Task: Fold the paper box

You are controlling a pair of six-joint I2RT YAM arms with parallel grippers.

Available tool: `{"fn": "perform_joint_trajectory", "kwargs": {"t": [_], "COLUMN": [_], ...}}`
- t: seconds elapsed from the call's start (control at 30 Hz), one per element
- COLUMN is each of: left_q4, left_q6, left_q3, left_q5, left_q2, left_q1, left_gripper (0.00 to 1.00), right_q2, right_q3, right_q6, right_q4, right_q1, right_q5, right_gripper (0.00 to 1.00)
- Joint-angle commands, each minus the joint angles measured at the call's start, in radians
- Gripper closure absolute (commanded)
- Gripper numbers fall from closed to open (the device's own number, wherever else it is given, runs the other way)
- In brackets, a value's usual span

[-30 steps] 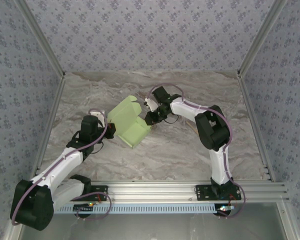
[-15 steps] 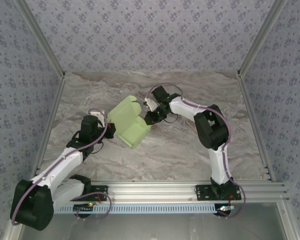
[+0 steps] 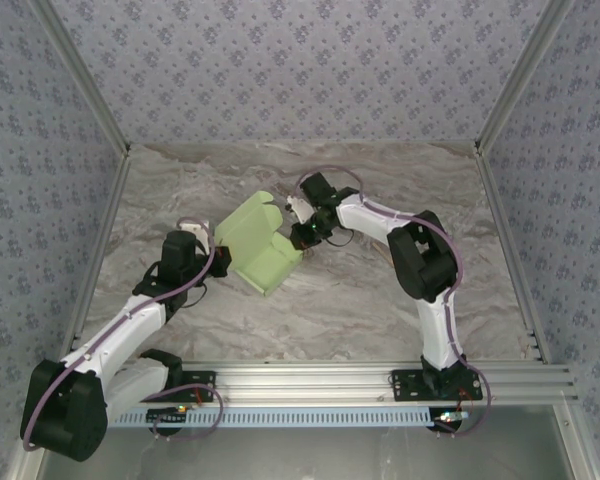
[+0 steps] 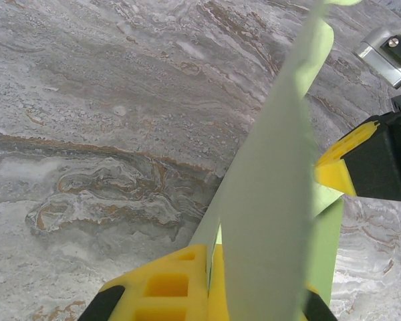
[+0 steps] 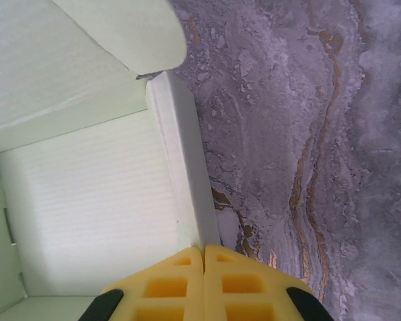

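My left gripper point(image 3: 218, 258) clamps the paper box point(image 3: 257, 250) by its left edge; my right gripper point(image 3: 300, 238) pinches its right wall. The box sits mid marble table point(image 3: 380, 300), mouth up, lid flap pointing far-left.

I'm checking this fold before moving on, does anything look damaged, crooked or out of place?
Nothing looks damaged. The paper box sits diagonally on the table, half formed, lid flap raised, with the left gripper pinching one edge and the right gripper a side wall. No tears show.
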Motion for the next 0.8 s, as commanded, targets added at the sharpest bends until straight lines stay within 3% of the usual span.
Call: {"fn": "perform_joint_trajectory", "kwargs": {"t": [0.0,0.77], "left_q4": [0.029,0.012], "left_q6": [-0.009,-0.006], "left_q3": [-0.005,-0.002], "left_q5": [0.038,0.024], "left_q2": [-0.017,-0.024], "left_q1": [-0.004,-0.004], "left_gripper": [0.97,0.97], "right_q2": [0.006,-0.047], "right_q3": [-0.035,0.052], "right_q6": [0.008,-0.03], "right_q4": [-0.076,-0.184], "right_q1": [0.057,0.177], "right_q5": [0.14,0.584], "right_gripper": [0.96,0.98]}}
